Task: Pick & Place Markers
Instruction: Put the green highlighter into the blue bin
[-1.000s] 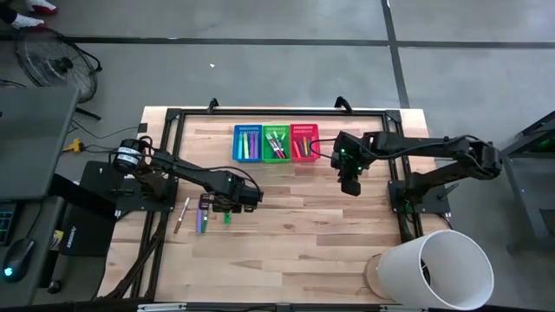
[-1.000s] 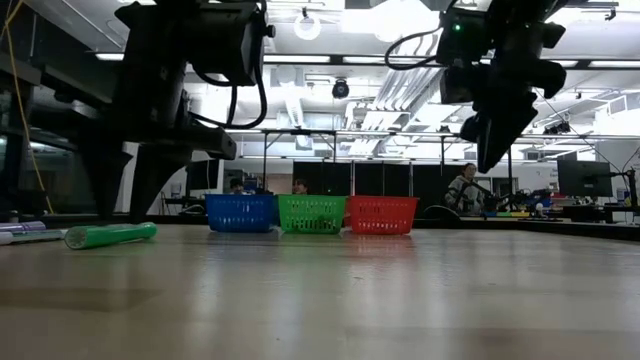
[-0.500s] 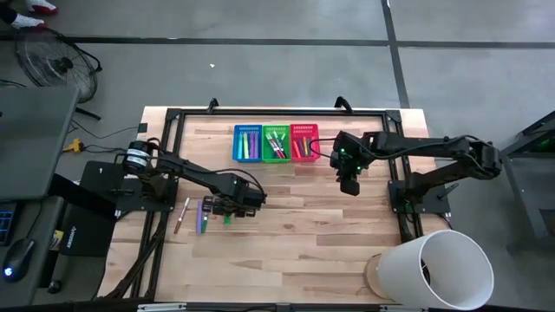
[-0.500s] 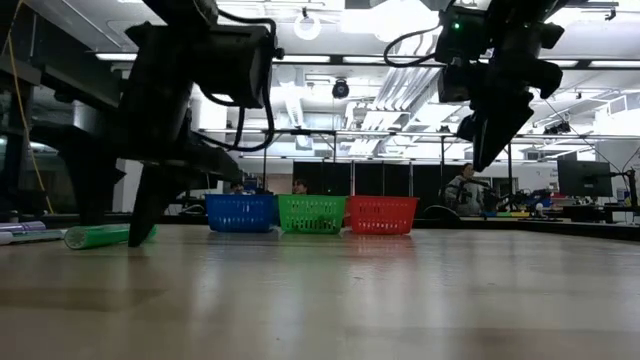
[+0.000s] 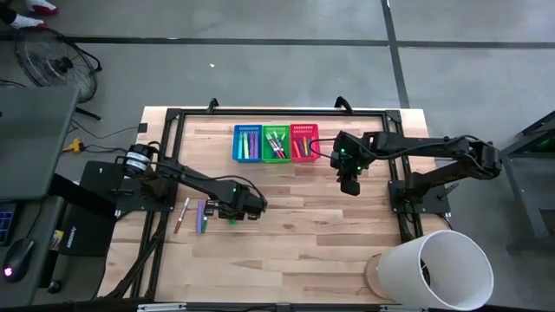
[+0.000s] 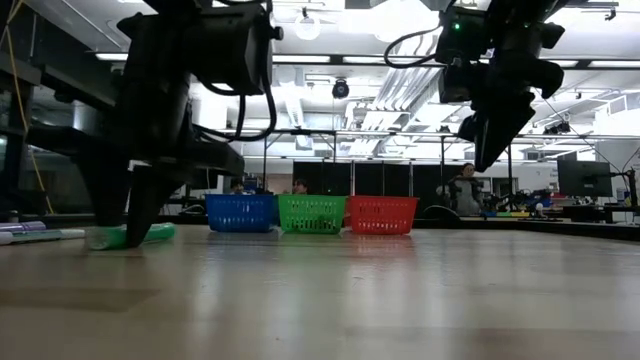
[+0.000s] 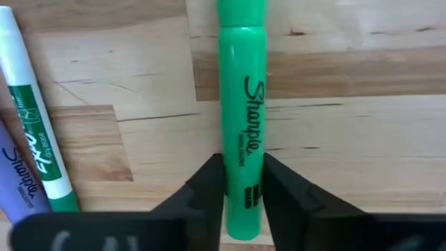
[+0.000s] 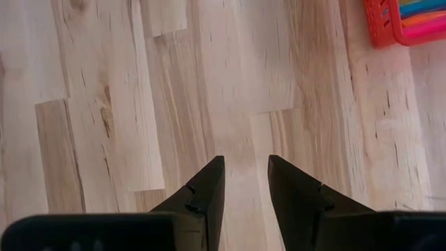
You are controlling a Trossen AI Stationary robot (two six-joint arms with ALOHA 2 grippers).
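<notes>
The left gripper (image 7: 243, 202) is down at the table (image 5: 303, 217), jaws closed around one end of a green marker (image 7: 242, 104) lying flat at 8 o'clock. Held so near its end, the marker could pivot or slip when lifted. The right gripper (image 8: 245, 183) hovers, jaws parted and empty, at 2 o'clock beside the red basket (image 5: 304, 142).

Dark jointed arms, black cables, green LED.
</notes>
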